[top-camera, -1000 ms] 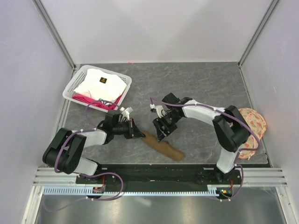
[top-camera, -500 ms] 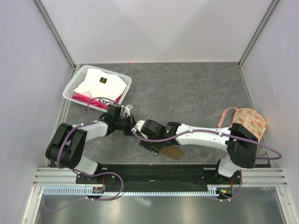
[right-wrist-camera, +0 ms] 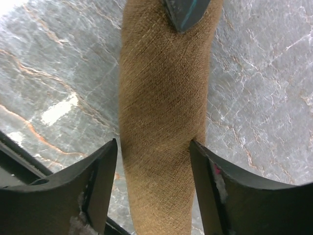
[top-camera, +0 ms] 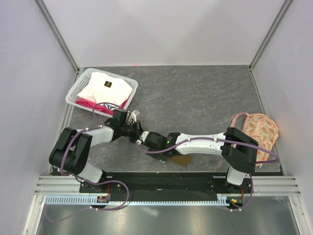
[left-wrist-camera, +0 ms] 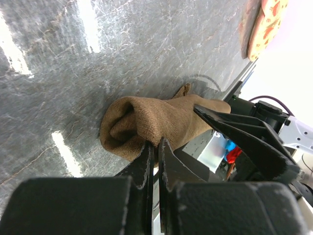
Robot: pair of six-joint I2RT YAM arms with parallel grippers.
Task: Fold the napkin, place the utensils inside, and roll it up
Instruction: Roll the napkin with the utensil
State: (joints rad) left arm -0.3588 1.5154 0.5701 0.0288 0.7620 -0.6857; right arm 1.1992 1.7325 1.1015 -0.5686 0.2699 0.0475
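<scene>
Over the last second the right arm has swung down from above the middle of the roll and stretched low across the near side of the tabletop (top-camera: 205, 93). Its right pincer (top-camera: 148, 142) now sits at the roll's left end, just beside the left pincer (top-camera: 139, 135), which has barely shifted. The right pincer's jaws stand apart, one finger on each side of the napkin (right-wrist-camera: 164, 122), straddling it without visibly squeezing. The left pincer's jaws are together, tips against the edge of the cloth's end; whether a bit of cloth is nipped between them cannot be told. This suggests the rolling is essentially finished and the arms are tidying or securing that end. The napkin lies on the tabletop near its front edge, between the two arm bases, mostly hidden under the right arm in the overhead view. It is a snug olive-brown tube of coarse weave, its open end showing soft folded layers. No spoon shows; it is presumably wrapped inside.
</scene>
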